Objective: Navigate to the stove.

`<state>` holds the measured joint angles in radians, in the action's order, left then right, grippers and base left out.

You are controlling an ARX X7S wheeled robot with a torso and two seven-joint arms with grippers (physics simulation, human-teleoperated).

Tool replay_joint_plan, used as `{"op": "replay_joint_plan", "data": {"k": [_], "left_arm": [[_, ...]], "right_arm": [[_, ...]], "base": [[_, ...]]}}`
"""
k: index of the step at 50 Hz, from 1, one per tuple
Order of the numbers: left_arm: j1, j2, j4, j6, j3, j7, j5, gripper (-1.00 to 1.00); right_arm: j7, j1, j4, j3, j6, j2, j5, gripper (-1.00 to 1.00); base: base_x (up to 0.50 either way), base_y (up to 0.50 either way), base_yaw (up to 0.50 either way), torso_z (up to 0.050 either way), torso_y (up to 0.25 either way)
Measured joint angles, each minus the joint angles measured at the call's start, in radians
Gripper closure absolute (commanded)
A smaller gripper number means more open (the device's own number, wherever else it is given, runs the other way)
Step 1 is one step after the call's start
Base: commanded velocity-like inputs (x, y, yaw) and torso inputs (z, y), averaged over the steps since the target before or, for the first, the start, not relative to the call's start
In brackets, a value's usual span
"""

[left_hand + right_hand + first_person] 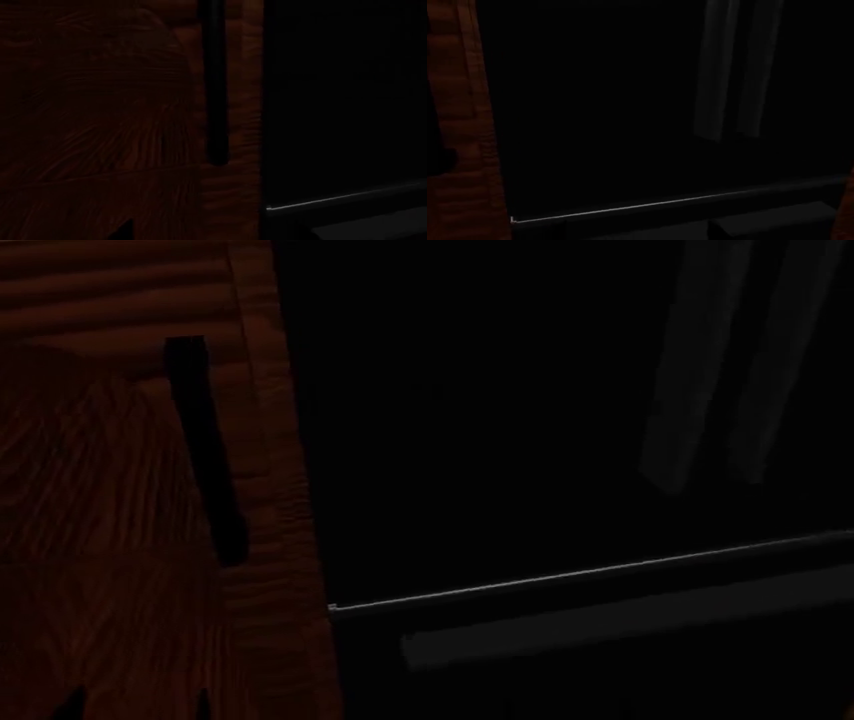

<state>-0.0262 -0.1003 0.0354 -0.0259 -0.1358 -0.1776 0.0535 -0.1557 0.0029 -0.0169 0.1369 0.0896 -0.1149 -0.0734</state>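
- The views are very dark; the stove shows in none of the 3, so its place relative to either pincer cannot be told.
- A tall black fridge point(534, 420) fills most of the head view, with 2 long vertical handles point(721, 370) faint at upper right.
- A thin bright seam point(587, 575) crosses the fridge low down.
- A dark-red wood cabinet point(107, 540) stands just beside the fridge on the left, bearing 1 black vertical bar handle point(207, 450).
- The left wrist view shows the same cabinet point(100, 125), its handle point(215, 80) and the fridge edge point(340, 100).
- The right wrist view shows the fridge point(600, 110) and handles point(737, 70).
- Both pincers show faintly at the bottom edge of the wrist views, spread apart.
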Motion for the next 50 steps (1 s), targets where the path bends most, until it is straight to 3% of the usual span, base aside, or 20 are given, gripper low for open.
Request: {"op": "replay_joint_plan", "data": {"k": [11,50], "left_arm": [[0.001,-0.011,-0.002,-0.004,-0.013,-0.012,0.01,-1.0],[-0.002,-0.04,-0.005,-0.011,-0.048,-0.045,0.037,-1.0]], "right_arm": [[0.0,-0.005,0.006,0.005,0.012,-0.01,-0.029,-1.0],[-0.006,-0.009,0.017,0.034,0.031,-0.042,-0.076,-1.0]], "base": [[0.11,-0.03,-0.5,0.0,0.0],[0.33,-0.14,-0.39,0.0,0.0]]}}
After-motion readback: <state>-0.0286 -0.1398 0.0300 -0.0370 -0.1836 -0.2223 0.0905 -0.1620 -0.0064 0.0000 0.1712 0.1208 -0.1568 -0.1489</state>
